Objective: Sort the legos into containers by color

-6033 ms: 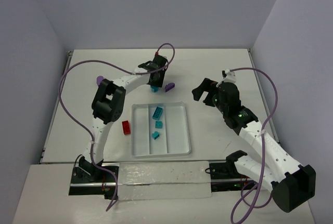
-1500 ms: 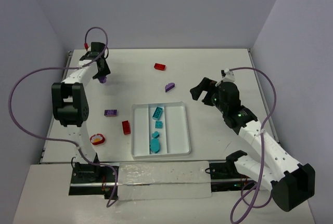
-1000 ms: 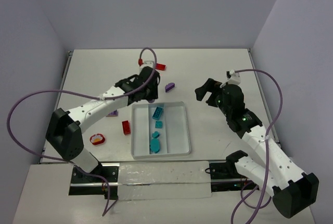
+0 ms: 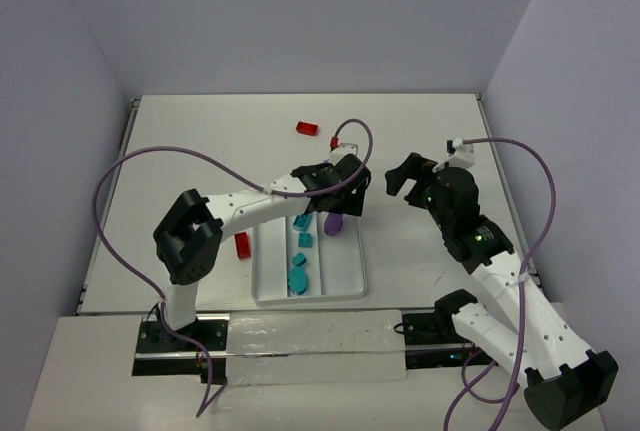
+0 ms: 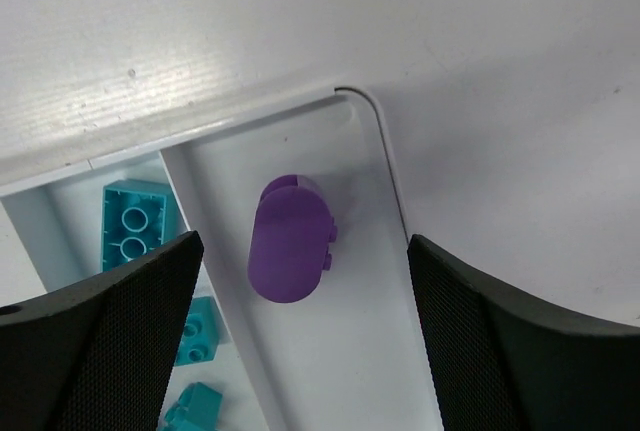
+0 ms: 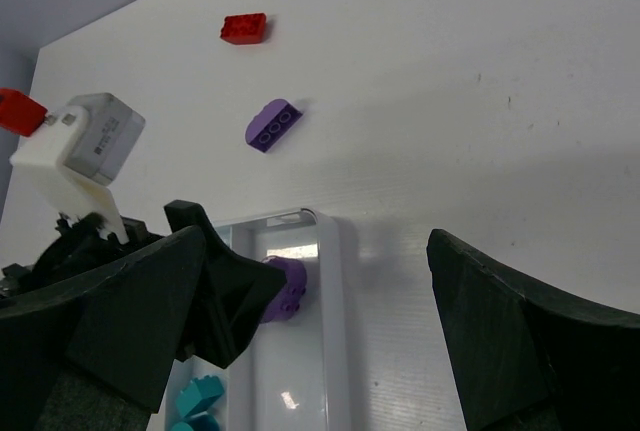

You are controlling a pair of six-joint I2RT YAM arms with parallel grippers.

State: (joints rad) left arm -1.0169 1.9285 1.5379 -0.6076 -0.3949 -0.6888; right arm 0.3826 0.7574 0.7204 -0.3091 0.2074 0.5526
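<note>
White shallow plastic tray (image 4: pixel 310 296), 3 long compts. Rounded purple plastic brick (image 5: pixel 290 241) lies in right compt., far end. Teal bricks (image 4: pixel 297 276) in mid compt. Red studded brick (image 4: pixel 307 129) far back on surface (image 4: pixel 200 151); 2nd red brick (image 4: pixel 242 244) just left of tray; 2nd purple brick (image 6: pixel 272 124) beyond tray.

The left arm (image 4: pixel 250 209) reaches forward and to the right, elbow bent, wrist tipped down; the left gripper (image 4: pixel 338 199) points downward, fingers spread wide, clasping nothing; the right arm (image 4: pixel 495 271) leans forward and leftward; the right gripper (image 4: pixel 403 176) hangs with fingers fully apart, empty.
</note>
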